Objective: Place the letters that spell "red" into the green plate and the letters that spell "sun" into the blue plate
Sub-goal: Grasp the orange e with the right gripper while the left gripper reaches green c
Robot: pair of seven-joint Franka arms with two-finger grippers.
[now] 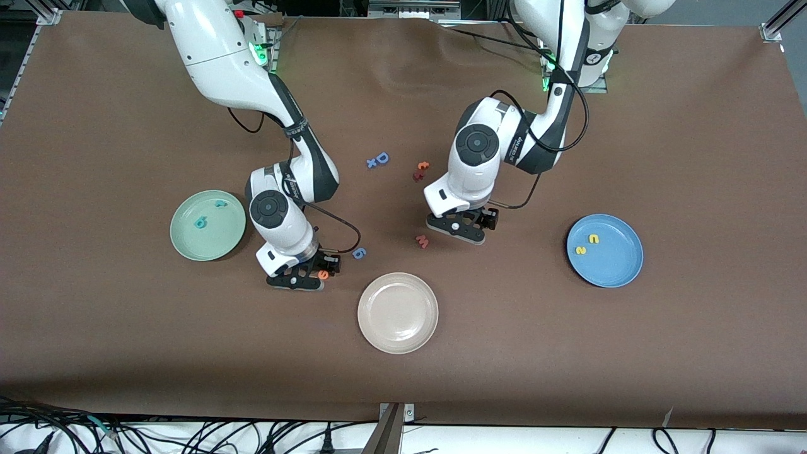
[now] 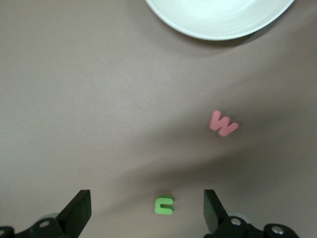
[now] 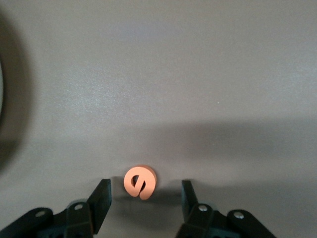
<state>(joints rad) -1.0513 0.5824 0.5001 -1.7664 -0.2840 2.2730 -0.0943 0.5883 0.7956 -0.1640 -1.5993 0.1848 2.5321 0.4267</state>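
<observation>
My right pincer (image 3: 143, 198) sits low on the desk (image 1: 567, 353), fingers apart on either side of the orange e (image 3: 140, 182), not touching it. My left pincer (image 2: 147, 208) hangs open over the green arch letter (image 2: 164, 204).

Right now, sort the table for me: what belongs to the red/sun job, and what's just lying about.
Job: green plate holding teal r, teal d; orange e at open right pincer; blue plate holding yellow s, yellow n; green n below open left pincer.
Lying about: cream plate; pink w; blue round letter; blue D; blue x; orange letter; red letter.
</observation>
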